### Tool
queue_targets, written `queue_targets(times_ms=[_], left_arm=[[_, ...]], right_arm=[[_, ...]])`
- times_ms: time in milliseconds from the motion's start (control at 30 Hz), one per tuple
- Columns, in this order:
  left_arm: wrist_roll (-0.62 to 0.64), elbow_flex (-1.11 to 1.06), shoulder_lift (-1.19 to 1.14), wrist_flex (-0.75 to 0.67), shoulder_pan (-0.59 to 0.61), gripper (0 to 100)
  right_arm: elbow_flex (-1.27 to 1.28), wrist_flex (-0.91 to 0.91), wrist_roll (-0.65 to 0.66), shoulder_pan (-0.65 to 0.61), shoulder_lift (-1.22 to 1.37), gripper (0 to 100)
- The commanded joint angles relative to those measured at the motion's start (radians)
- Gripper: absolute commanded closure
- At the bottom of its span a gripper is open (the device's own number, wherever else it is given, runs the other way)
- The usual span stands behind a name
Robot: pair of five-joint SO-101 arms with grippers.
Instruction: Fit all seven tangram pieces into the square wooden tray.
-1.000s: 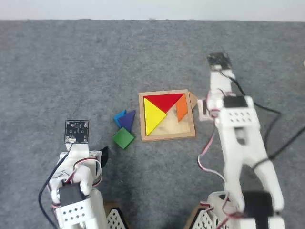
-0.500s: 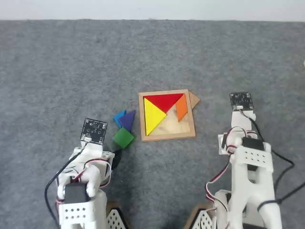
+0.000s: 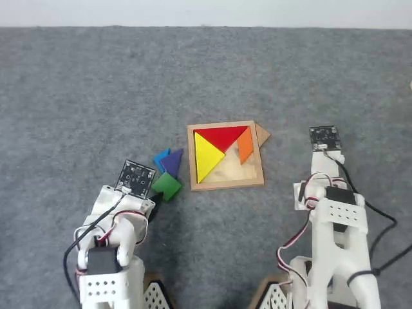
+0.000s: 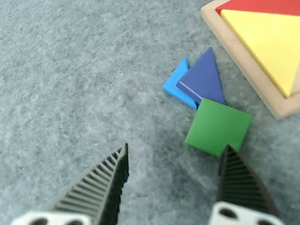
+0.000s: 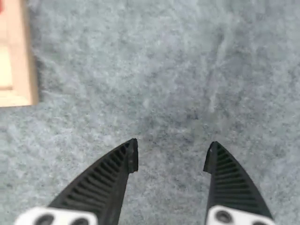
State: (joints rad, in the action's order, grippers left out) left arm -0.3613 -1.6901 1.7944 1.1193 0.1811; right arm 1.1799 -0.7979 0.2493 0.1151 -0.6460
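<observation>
The square wooden tray (image 3: 226, 184) holds a red triangle (image 3: 222, 136), a yellow triangle (image 3: 206, 158) and an orange piece (image 3: 245, 145). A tan triangle (image 3: 262, 134) lies outside its far right corner. Left of the tray a green square (image 3: 167, 185), a purple triangle (image 3: 172, 161) and a light blue piece (image 3: 161, 158) lie close together. My left gripper (image 4: 176, 150) is open just short of the green square (image 4: 218, 126), one fingertip at its near edge. My right gripper (image 5: 173, 144) is open over bare carpet, to the right of the tray (image 5: 18, 70).
Grey carpet covers the whole table. The purple triangle (image 4: 202, 79) overlaps the light blue piece (image 4: 174, 85), and both sit beside the tray rim (image 4: 253, 65). The right arm (image 3: 328, 193) stands at the front right, well apart from the tray.
The right arm drew back from the tray's right side toward the front, then stayed. The left arm advanced toward the green square.
</observation>
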Motion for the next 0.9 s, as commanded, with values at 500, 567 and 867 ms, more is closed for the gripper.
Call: queue_targets(times_ms=[500, 567, 867], left_arm=[[0.014, 0.045, 0.02, 0.037, 0.051, 70], [0.014, 0.012, 0.02, 0.015, 0.057, 70], [0.012, 0.007, 0.02, 0.017, 0.12, 70]], right_arm=[[-0.206, -0.062, -0.048, -0.159, 0.013, 76.5], [-0.31, -0.093, -0.051, -0.217, 0.074, 76.5], [-0.821, -0.059, -0.152, -0.3, 0.648, 76.4]])
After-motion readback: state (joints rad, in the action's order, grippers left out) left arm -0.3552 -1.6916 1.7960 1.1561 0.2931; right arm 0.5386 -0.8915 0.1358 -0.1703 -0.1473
